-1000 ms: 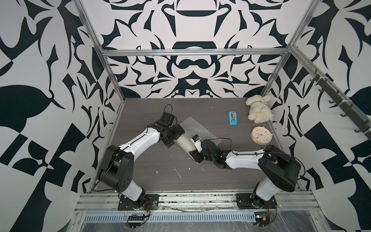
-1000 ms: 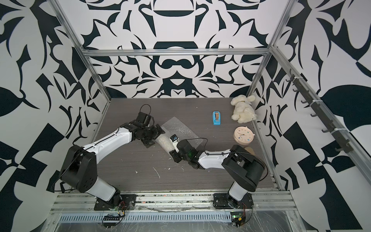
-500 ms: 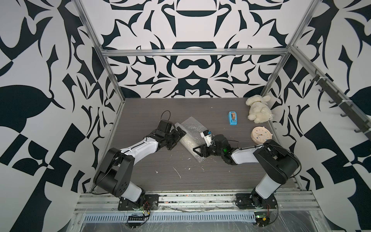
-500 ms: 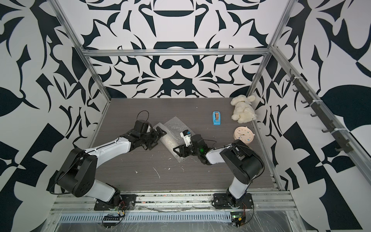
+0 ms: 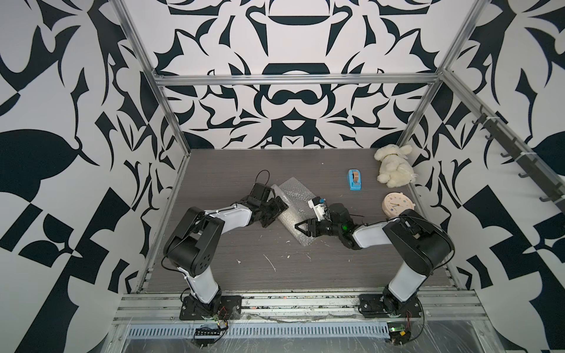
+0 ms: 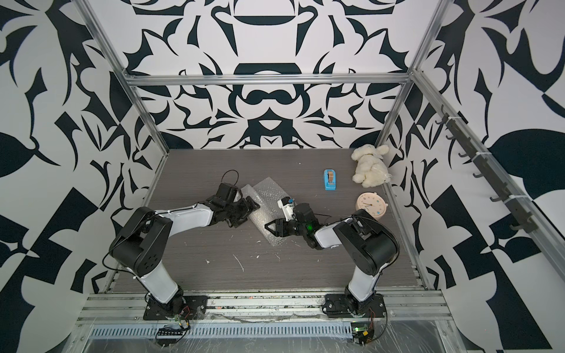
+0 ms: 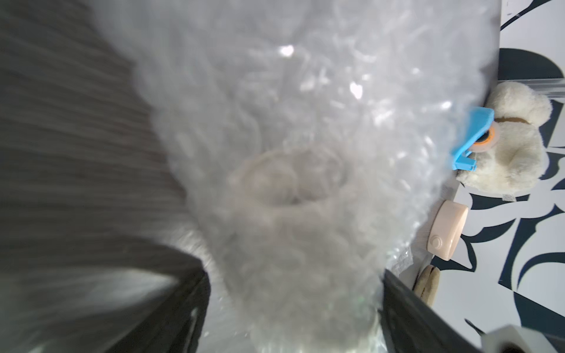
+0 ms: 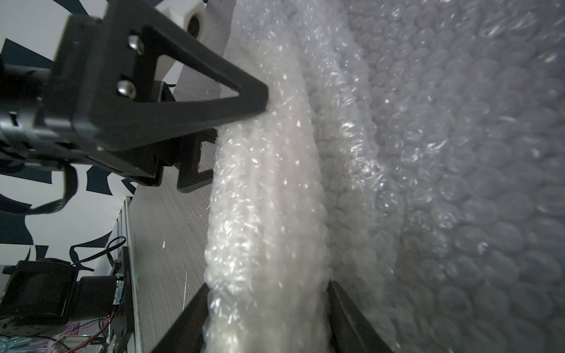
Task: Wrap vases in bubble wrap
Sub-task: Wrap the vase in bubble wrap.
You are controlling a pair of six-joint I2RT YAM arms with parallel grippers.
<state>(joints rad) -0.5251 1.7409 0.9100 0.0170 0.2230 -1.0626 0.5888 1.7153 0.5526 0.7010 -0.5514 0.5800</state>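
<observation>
Straddling one end of the vase [image 7: 284, 186], rolled inside the bubble wrap [image 5: 295, 195], with the left end effector [image 5: 275, 212], fingers spread wide on either side of the roll, probably bracing it against rolling across the worktop [image 5: 305, 275]; impossible to tell whether pinching or merely bracketing. Lying directly between both end effectors, showing only as a cream shape through the plastic. Clamping the roll farther along with the right end effector [image 5: 301, 227], jaws closed on the wrap, likely pinning the layers against unwinding.
</observation>
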